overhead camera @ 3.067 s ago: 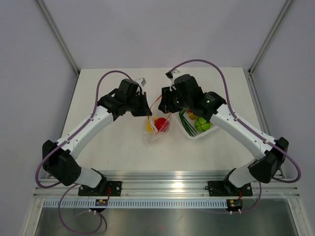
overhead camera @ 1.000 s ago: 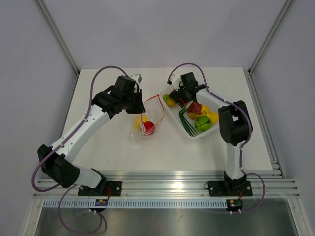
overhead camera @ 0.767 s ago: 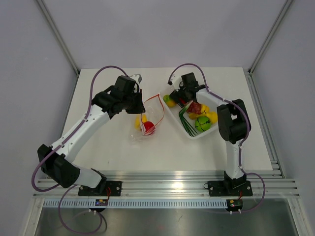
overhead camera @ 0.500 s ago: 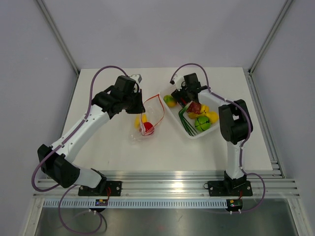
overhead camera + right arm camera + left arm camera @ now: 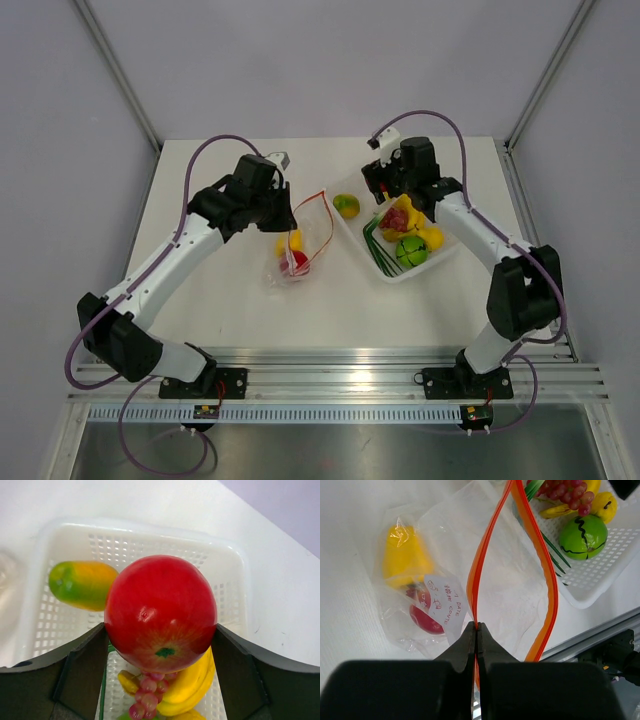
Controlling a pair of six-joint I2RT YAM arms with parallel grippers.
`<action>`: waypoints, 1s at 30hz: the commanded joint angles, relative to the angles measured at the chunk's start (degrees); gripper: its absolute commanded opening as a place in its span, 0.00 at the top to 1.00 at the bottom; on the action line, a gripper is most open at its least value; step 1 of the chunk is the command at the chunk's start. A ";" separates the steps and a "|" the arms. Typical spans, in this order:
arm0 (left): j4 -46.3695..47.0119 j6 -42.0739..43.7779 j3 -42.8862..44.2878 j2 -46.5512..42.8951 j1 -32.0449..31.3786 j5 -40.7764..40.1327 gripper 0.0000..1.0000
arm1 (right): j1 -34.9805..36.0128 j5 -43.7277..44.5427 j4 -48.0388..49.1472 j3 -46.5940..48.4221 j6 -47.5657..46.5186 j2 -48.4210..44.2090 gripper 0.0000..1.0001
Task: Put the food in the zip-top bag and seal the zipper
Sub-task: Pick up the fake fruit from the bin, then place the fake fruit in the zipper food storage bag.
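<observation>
Filling partly done, zipper (image 5: 473, 587) open.
Left tool (image 5: 476, 630) pinches zipper; right tool (image 5: 160, 630) clasps red fruit (image 5: 160, 610) over tray (image 5: 225, 565) (pepper (image 5: 405, 555) already in bag (image 5: 512, 597)).

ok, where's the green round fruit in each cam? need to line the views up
Top external: green round fruit right of centre, in the white tray, toward its near end.
Left wrist: upper right, lying in the tray.
Right wrist: not clearly in it; the red apple fills the middle.
Shared landmark: the white tray, seen in all three views.
</observation>
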 commanded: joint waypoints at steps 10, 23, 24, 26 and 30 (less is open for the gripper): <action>4.25 -0.20 2.28 2.08 0.22 4.09 1.00 | 2.29 -16.48 -11.89 0.36 18.33 -19.88 0.41; 5.22 -1.25 1.84 1.65 0.22 5.51 1.00 | 17.59 -14.02 -13.74 1.76 21.32 -19.02 0.41; 5.22 -1.25 1.75 1.56 0.22 5.59 1.00 | 18.72 -13.85 -13.73 1.93 21.32 -18.14 0.41; 5.22 -1.34 1.58 1.21 0.22 5.77 1.00 | 19.52 -13.33 -13.74 2.37 21.32 -15.94 0.42; 5.30 -1.34 1.14 0.41 0.22 5.68 1.00 | 20.67 -11.04 -13.21 2.81 21.32 -12.51 0.40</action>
